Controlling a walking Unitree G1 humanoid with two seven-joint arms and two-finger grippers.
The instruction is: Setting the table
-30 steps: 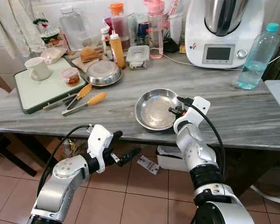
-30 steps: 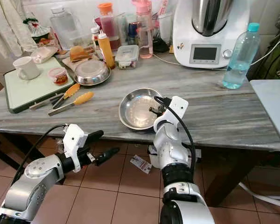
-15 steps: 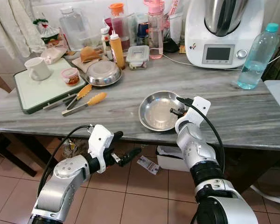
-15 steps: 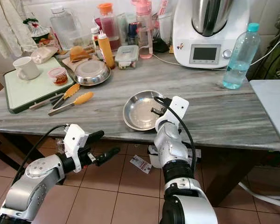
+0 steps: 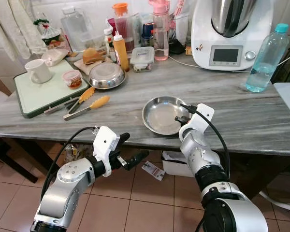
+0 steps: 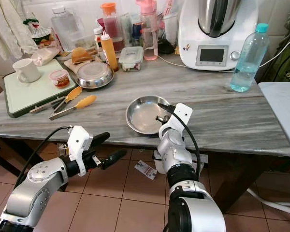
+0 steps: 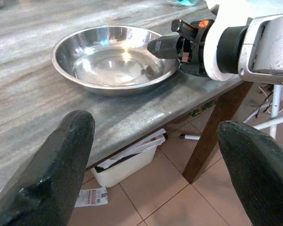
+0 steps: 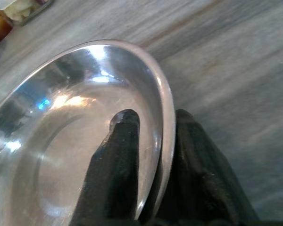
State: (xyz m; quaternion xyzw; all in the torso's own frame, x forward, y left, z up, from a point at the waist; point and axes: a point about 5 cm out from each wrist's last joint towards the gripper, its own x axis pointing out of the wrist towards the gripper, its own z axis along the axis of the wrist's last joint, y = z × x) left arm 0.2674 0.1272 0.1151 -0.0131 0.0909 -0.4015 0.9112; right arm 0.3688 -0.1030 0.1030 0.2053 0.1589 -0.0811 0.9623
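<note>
Landmark: grey veined marble table (image 5: 241, 121), smooth slab with a straight front edge. Steel plate (image 5: 165, 114), round, shallow, shiny with a raised rim, sits on the table near that front edge. Right gripper (image 8: 153, 155) pinches the plate's rim, one black finger inside the dish, one outside; the finger bases are cut off by the frame. Left gripper (image 5: 130, 151) hangs just in front of the table's front edge over terracotta floor tiles, its blunt matte fingers (image 7: 56, 165) spread wide, holding nothing. At the table's far left end is a pale green board (image 5: 38, 94) with a white mug (image 5: 38, 71). Orange-tipped tongs (image 5: 87, 104) lie just beside the board. A second, domed steel dish (image 5: 106, 76) sits farther back. A clear water bottle (image 5: 267, 58) with a teal cap stands at the far right. Jars along the table's back edge overlap; contents are hard to read.
</note>
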